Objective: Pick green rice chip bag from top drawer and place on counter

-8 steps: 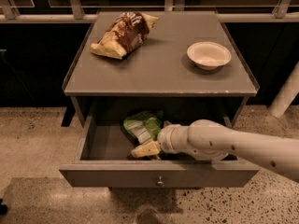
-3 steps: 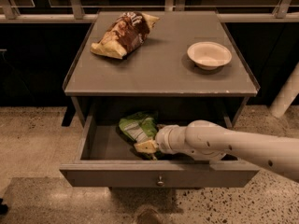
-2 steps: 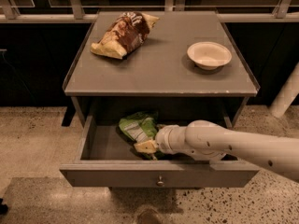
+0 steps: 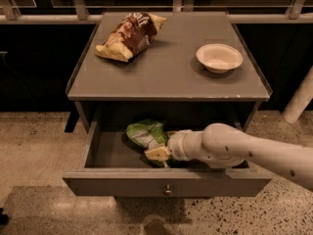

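Where the grey desk (image 4: 171, 77) reaches its left rear, item one: a brown-and-yellow chip bag (image 4: 129, 35), lying flat and slantwise on the top, well apart from everything else.

Item two, below the top: the top drawer (image 4: 122, 184), dark grey and pulled out toward the camera, with a small round metal knob (image 4: 167, 192) centred on its front panel.

Item three, inside the drawer, a little left of its middle: the green rice chip bag (image 4: 145, 133), crinkled, light green with a white panel, lying on the drawer bottom.

Item four: the gripper (image 4: 157, 154), pale, down inside the drawer and touching the lower right edge of the green bag. Its jaws are closed at the bag's edge.

Item five, on the desk's right half: a shallow white bowl (image 4: 219, 58), upright, near the right edge.

Item six: the white arm (image 4: 254, 153), entering from the right edge of the view and crossing above the drawer's right front corner.

Speckled floor (image 4: 39, 146) surrounds the cabinet.
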`<act>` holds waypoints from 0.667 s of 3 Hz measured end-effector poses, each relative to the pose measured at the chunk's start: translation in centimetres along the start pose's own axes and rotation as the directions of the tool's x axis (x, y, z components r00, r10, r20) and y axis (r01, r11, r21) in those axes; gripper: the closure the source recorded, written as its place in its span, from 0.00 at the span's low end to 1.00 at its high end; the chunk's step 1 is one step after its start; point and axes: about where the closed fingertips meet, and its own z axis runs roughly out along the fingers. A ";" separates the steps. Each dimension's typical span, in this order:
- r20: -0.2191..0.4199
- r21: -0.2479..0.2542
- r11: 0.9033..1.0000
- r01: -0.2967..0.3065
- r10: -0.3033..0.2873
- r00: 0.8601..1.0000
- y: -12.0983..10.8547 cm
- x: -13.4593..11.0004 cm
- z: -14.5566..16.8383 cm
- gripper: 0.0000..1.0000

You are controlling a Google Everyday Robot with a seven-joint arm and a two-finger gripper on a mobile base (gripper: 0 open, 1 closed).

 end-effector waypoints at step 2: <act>0.144 -0.046 0.993 0.113 -0.105 0.984 -7.0 -0.2 -9.3 1.00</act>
